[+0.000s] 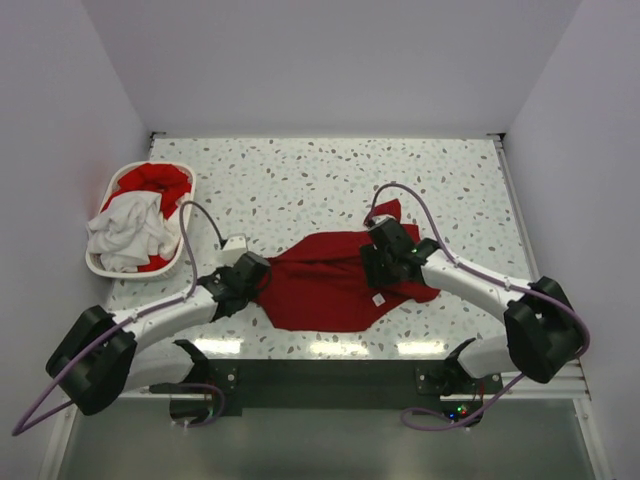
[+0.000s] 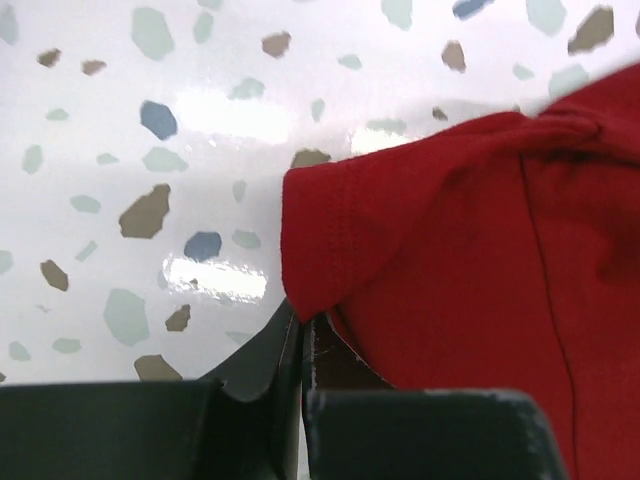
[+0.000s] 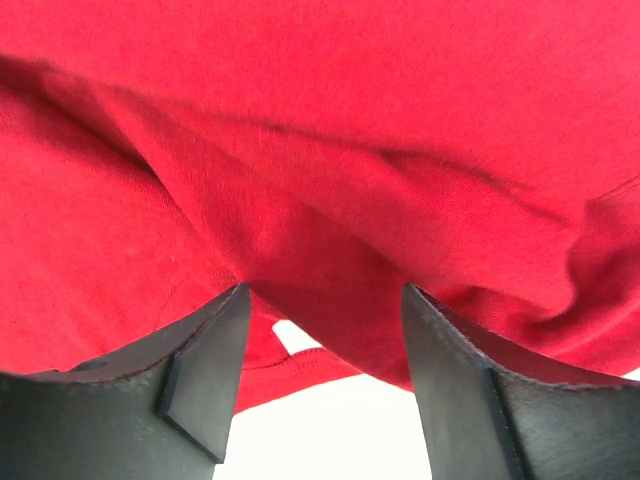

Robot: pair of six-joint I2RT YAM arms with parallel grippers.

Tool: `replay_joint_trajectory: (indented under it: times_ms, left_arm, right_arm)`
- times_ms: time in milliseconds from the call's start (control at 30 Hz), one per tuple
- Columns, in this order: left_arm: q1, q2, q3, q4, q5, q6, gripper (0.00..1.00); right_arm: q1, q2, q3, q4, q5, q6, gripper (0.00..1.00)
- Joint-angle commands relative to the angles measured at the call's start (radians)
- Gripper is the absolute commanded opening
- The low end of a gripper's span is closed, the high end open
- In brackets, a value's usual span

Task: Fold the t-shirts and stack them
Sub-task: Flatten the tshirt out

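Barely started, I'm judging: one red t-shirt (image 1: 330, 285) is lying unfolded near the middle of the near edge, nothing stacked. The white t-shirt (image 1: 125, 230) and a second red t-shirt (image 1: 155, 182) are sitting in the basket (image 1: 183, 243) by the left edge. The left gripper (image 2: 302, 325) is pinching the sleeve hem, jaws narrow, and the right gripper (image 3: 325, 300) is straddling a cloth ridge, jaws wide.

Glossy white terrazzo-pattern tabletop (image 1: 330, 180), plain white walls (image 1: 330, 60) on three sides, overhead-light glare strips (image 1: 330, 347) near the front edge, dark rail (image 1: 330, 385) below.
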Motion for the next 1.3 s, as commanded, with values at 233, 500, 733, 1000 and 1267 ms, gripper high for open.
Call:
replay_joint_trajectory:
  times_ms: [233,500,733,1000,1267]
  left_arm:
    - [0.169,0.191,0.349,0.145,-0.15,0.323,0.0]
    - [0.19,0.388,0.533,0.384,-0.145,0.668,0.0]
    - [0.194,0.446,0.601,0.539,-0.116,0.86,0.32]
    - [0.185,0.236,0.603,0.333,-0.023,0.674,0.95]
    - [0.101,0.084,0.448,0.131,-0.098,0.492,0.98]
  right_arm:
    - [0.025,0.0,-0.109,0.028,-0.235,0.107,0.01]
    - [0.306,0.013,-0.091,0.103,-0.276,0.263,0.0]
    - [0.306,-0.083,0.031,-0.105,-0.045,0.174,0.41]
    - [0.303,-0.165,0.052,-0.273,0.105,0.156,0.51]
    - [0.277,-0.183,0.015,-0.328,0.168,0.184,0.59]
